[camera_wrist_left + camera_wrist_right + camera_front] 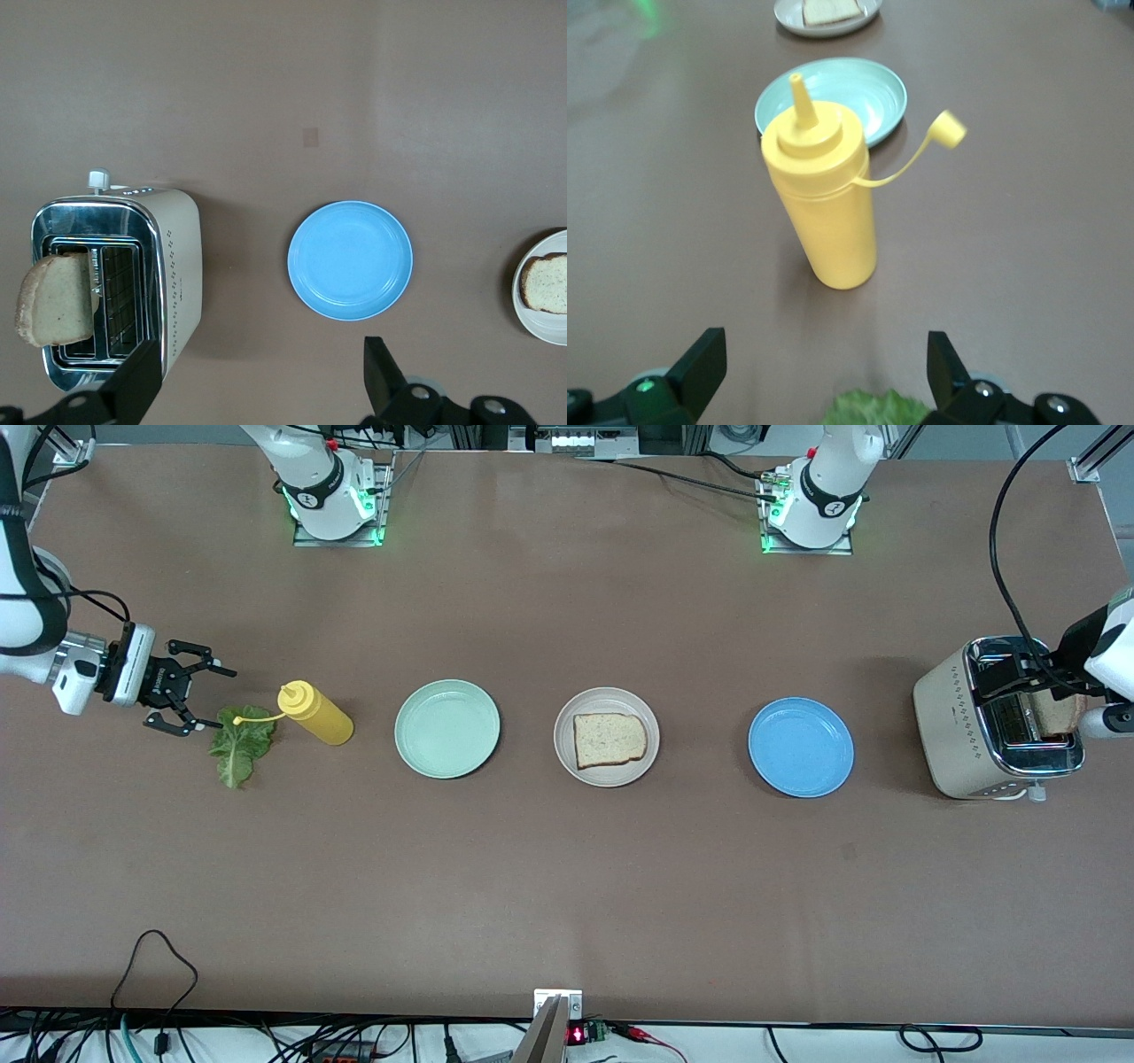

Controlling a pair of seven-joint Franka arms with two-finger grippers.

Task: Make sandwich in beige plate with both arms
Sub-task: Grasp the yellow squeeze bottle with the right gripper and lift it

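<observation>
Bread is already half of the job: one slice [609,740] lies flat in the beige plate [567,713], which sits mid-desk between the mint green plate [446,728] and the blue plate [800,747], so no sandwich exists yet. Lettuce [239,744] lies on the desk at the right arm's end, just beside the yellow squeeze bottle [316,713] with its cap hanging open. Right gripper [186,689] hovers over the leaf's edge, fingers spread wide and empty. Left gripper [257,382] is over the toaster [997,717] at the left arm's end, also wide open with nothing held; a second slice [55,299] stands tilted out of one slot.

Judging from this, the step in hand is fetching the bottle. It would go best if the right gripper came straight down on the leaf's thicker middle, away from the bottle so a finger does not knock it over, and pinched gently, since a thin leaf may slip or tear. For the left, closing across the slice's flat faces, not its crust, should lift it cleanly
</observation>
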